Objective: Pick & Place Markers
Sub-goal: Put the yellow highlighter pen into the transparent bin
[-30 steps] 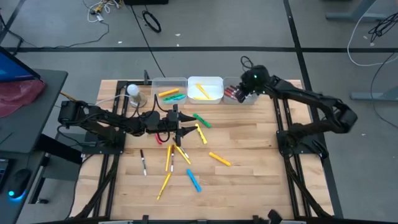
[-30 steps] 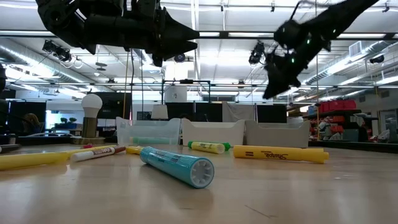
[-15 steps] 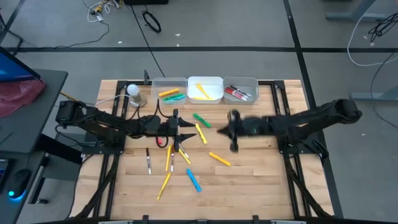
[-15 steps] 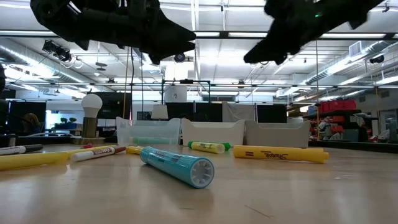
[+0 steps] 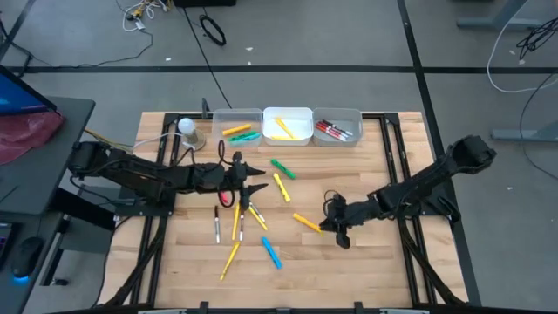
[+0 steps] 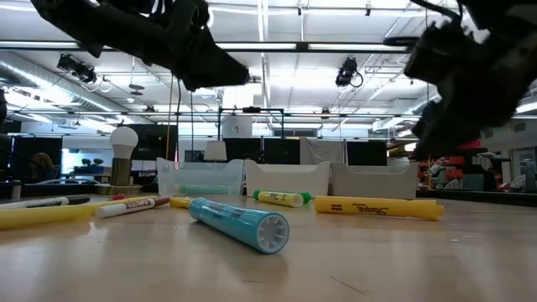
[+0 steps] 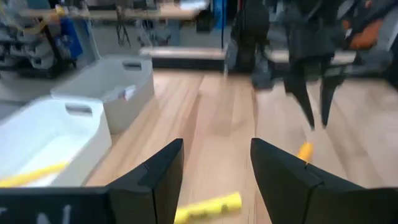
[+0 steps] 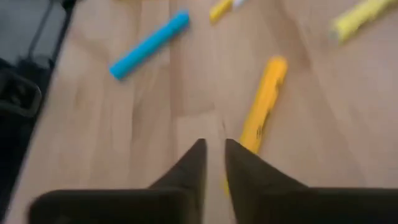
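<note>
Several markers lie loose on the wooden table, among them an orange one (image 5: pixel 307 223) (image 8: pixel 262 102), a blue one (image 5: pixel 272 253) (image 8: pixel 149 43), a green one (image 5: pixel 282 167) and a yellow one (image 5: pixel 281 186). Others lie in the bins. My right gripper (image 5: pixel 341 238) (image 8: pixel 213 149) hovers just right of the orange marker, pointing down, open by a narrow gap and holding nothing. My left gripper (image 5: pixel 261 179) (image 7: pixel 216 149) is half open, level above the cluster of markers at mid-table, and empty.
Three bins stand in a row at the far edge: a clear one (image 5: pixel 235 127), a white one (image 5: pixel 289 126) and a clear one (image 5: pixel 338 127) with red and dark markers. A light bulb on a stand (image 5: pixel 187 131) sits left of them. Bare wood lies right of the orange marker.
My right gripper has swung from over the far right bin toward the near edge and the table's middle, then dropped low beside the orange marker. My left gripper has drawn back slightly toward the left edge. A black-and-white marker near the left arm has rolled a little rightward.
</note>
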